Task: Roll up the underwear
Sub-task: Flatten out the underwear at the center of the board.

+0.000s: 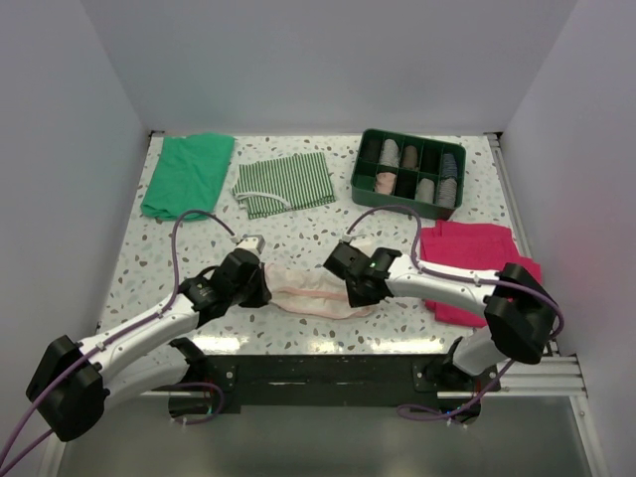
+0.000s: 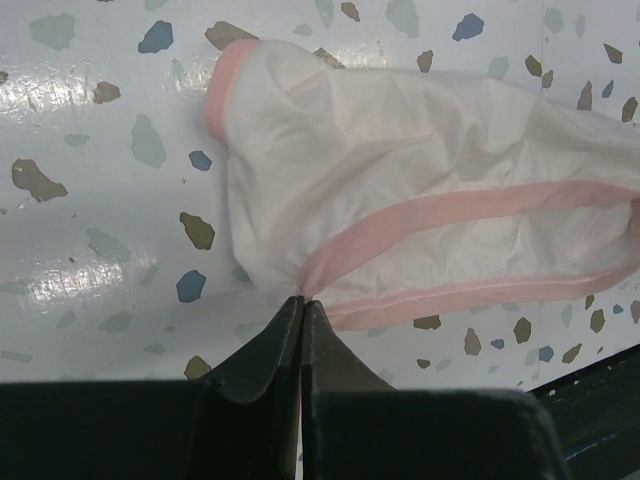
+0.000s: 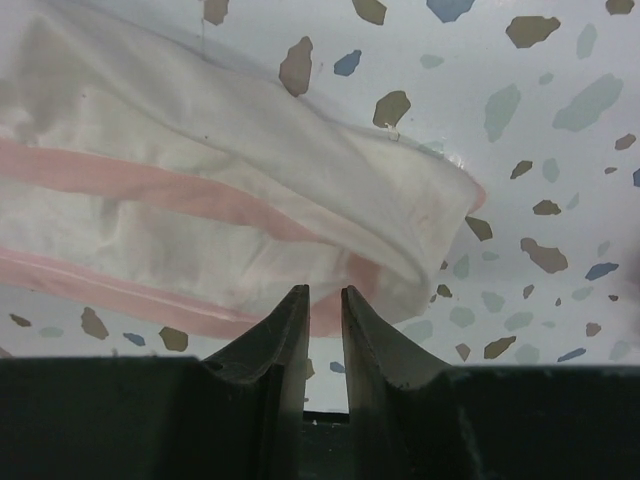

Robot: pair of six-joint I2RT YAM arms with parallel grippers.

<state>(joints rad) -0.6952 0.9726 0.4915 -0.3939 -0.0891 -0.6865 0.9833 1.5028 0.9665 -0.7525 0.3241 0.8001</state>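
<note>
The underwear [image 1: 308,293], pale pink with darker pink edging, lies flat and stretched sideways on the speckled table near the front edge. My left gripper [image 1: 260,283] is at its left end. In the left wrist view the gripper [image 2: 302,300] is shut, pinching the pink edging of the underwear [image 2: 400,190] at its tips. My right gripper [image 1: 356,296] is at the garment's right end. In the right wrist view its jaws [image 3: 324,290] stand a narrow gap apart, with the underwear's [image 3: 200,200] pink edge just beyond the tips and no fabric between them.
A green divided tray [image 1: 397,206] holding several rolled items stands at the back right. A green cloth [image 1: 189,174] lies back left, a green-and-white striped cloth [image 1: 288,182] beside it. A bright magenta cloth [image 1: 467,263] lies at the right, under the right arm.
</note>
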